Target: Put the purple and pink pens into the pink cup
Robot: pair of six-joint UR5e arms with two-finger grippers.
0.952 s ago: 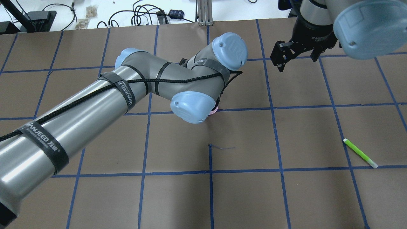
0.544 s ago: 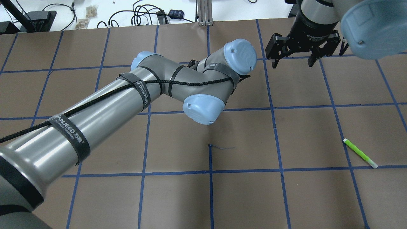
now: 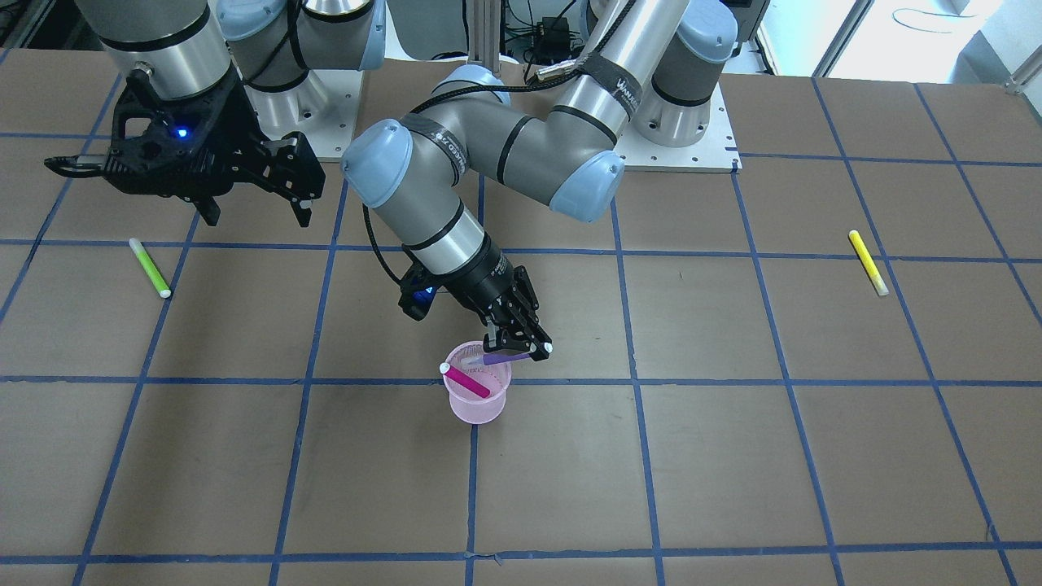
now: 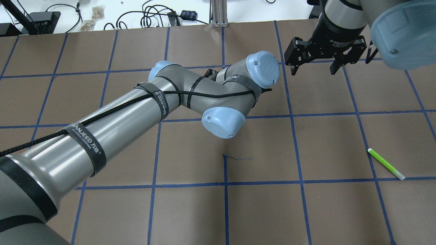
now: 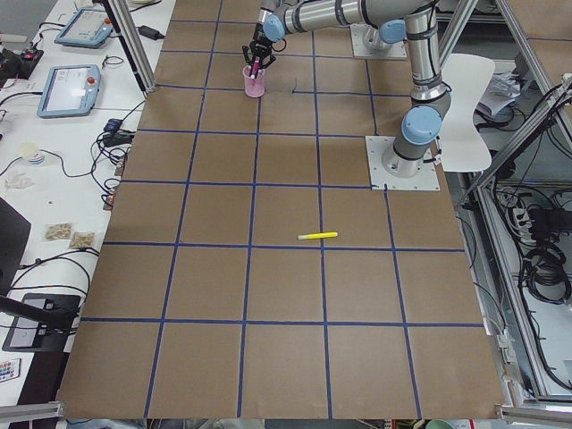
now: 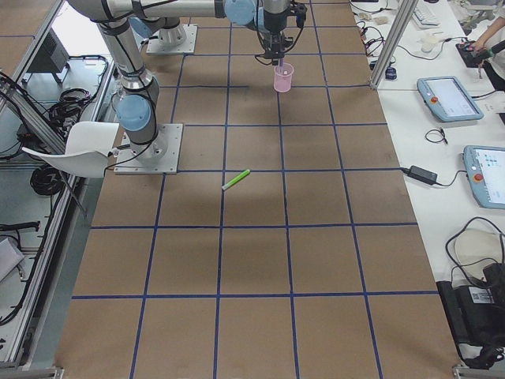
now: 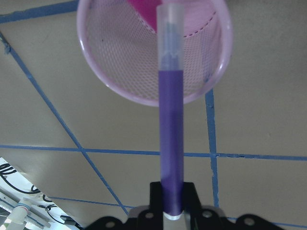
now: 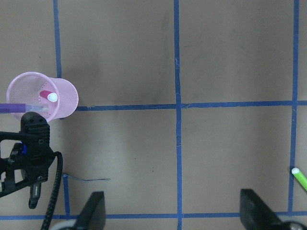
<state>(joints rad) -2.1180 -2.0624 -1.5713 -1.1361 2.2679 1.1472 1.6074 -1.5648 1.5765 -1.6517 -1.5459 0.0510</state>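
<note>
Just below the middle of the front-facing view stands the pink cup [image 3: 476, 409], a small tapered mesh basket with a smooth rolled rim, on a blue tape line of the desk [image 3: 733, 456]. The pink pen [image 3: 466, 381] already leans inside it, white end up over the rim on the left. The purple pen [image 3: 503, 357] is not yet in: the left gripper [image 3: 521, 345] is clamped narrowly on its tail and holds it almost level, the pale translucent cap reaching over the cup's mouth. To do this step well, I would tilt the cap end down until it is clearly below the rim, aim for the open side away from the pink pen, and let go only once it is low, since a slim, smooth, round plastic barrel could bounce or roll off the rim. The cup looks light and thin-walled, so a sideways knock could probably shift or tip it. Toward the upper left of that view the right gripper [image 3: 256, 207] hangs spread wide with nothing in it. A green pen [image 3: 150, 267] at left and a yellow pen [image 3: 868, 262] at right lie flat on brown paper, well apart from the cup.
</note>
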